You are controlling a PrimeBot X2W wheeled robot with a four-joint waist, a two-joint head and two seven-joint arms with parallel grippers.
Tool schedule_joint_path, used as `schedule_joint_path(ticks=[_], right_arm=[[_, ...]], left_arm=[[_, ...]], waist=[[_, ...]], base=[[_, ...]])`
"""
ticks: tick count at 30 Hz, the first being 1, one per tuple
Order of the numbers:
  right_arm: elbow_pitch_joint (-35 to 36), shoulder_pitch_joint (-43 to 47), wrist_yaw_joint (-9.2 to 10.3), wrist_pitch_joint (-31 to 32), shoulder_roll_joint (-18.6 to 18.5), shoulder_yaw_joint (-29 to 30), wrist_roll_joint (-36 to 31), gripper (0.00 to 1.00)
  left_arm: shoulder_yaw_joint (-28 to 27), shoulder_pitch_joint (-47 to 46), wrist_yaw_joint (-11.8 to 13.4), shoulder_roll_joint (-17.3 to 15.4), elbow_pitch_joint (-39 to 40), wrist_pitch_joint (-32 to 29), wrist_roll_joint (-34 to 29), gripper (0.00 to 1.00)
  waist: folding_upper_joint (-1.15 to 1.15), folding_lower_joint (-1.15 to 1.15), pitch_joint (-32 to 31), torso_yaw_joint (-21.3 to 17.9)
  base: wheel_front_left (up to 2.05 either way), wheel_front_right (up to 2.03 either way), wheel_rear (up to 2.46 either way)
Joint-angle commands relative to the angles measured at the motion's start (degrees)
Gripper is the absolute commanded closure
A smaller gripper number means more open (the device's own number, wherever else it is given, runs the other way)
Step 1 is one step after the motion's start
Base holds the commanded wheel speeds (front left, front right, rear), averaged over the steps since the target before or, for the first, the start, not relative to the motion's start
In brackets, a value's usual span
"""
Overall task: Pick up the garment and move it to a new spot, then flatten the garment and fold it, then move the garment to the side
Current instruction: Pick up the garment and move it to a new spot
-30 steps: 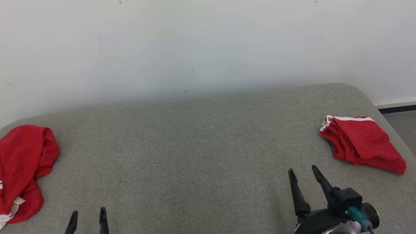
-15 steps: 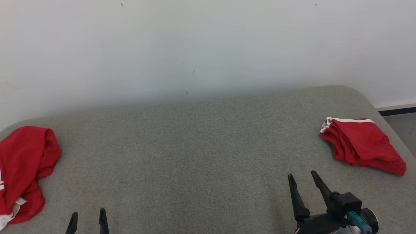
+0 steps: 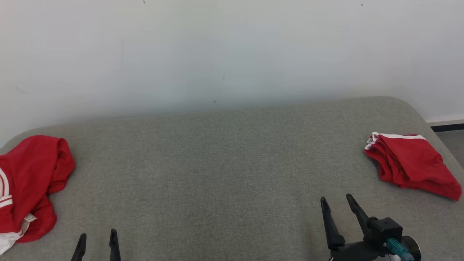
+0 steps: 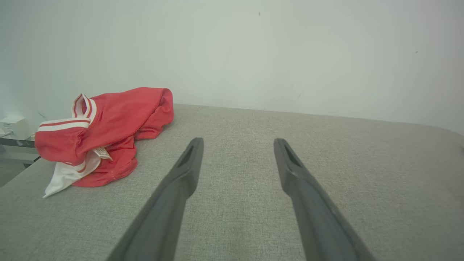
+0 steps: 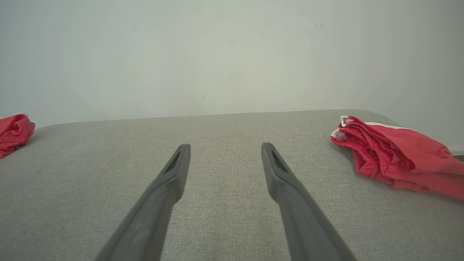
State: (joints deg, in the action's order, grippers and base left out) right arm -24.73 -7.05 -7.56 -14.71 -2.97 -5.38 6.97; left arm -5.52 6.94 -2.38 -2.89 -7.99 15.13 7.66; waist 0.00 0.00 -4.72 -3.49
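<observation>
Both empty and spread: left fingers [image 4: 181, 181] near crumpled garment [image 4: 119, 116], right fingers [image 5: 286, 188] near folded garment [image 5: 398, 152].

Head view: high, facing forward and down over grey fabric-covered table [image 3: 232, 163] toward white wall [image 3: 232, 47]. Wrist views: low, close to table, facing wall; both share crumpled red white-striped garment [image 4: 108, 123], frame left.

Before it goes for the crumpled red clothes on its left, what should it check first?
1. Left gripper open, holding nothing: ok.
2. Right gripper open, holding nothing: ok.
3. Crumpled garment lies free on the grey surface, nothing on it: ok.
4. Room between both garments for spreading: ok.
5. Folded garment apart at the right: ok.
6. Crumpled garment within the left gripper's reach: cannot tell.
</observation>
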Motion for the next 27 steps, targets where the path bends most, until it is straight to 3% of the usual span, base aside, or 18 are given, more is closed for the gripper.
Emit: schedule_joint_path(ticks=[1,27], right_arm=[[0.0,0.5,0.16,0.0,0.1,-0.3,0.4,0.0],[-1.7,1.6,0.16,-0.2,0.1,-3.4,4.2,0.0]], left_arm=[[-0.2,-0.9,0.0,0.0,-0.2,0.0,0.7,0.0],[-4.2,1.8,0.0,-0.6,-0.5,0.0,-1.1,0.0]], waist=[[0.0,0.0,0.1,1.0],[0.0,0.0,-1.6,18.1]], base=[[0.0,0.0,0.0],[0.0,0.0,0.0]])
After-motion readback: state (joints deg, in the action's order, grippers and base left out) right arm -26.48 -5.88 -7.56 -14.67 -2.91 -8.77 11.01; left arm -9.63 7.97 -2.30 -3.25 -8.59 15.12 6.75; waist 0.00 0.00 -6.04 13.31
